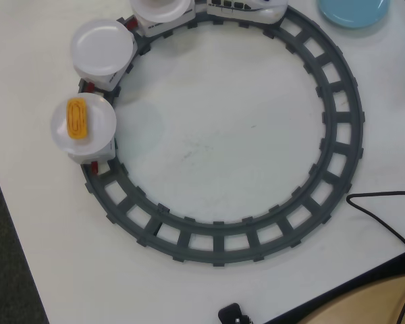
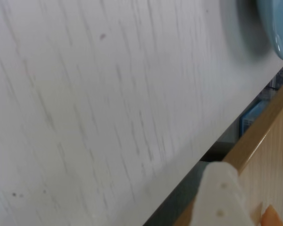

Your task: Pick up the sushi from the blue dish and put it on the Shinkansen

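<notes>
Your blue dish sits at the table's far right edge, Shinkansen beside it; I can't tell your gripper's state

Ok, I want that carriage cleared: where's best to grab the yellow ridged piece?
Probably pinch the yellow-orange ridged piece across its long sides, coming straight down. It lies flat on the white plate, oblong, long axis top to bottom in the overhead view, leaving its narrow width free.
</notes>
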Controlling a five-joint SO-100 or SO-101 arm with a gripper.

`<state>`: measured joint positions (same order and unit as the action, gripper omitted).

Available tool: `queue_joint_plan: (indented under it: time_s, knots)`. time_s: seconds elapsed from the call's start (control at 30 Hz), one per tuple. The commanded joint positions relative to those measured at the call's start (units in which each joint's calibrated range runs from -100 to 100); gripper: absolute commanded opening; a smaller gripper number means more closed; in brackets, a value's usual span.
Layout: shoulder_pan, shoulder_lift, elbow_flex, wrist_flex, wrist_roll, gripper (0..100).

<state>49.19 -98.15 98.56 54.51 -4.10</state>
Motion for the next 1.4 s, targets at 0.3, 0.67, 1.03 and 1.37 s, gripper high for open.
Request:
queue_joint_plan:
  time_s: [0.3,0.67,1.03,1.37]
  knots:
    - [-0.34,-0.43,-0.26,-0.38,0.22,66]
    - [-0.34,0.32,-0.89,0.14,0.22,47]
    - [0.98,16.18,-11.40,-0.63,9.87,30]
    - [-1.57,68.21,-60.23,-0.21,6.73,30]
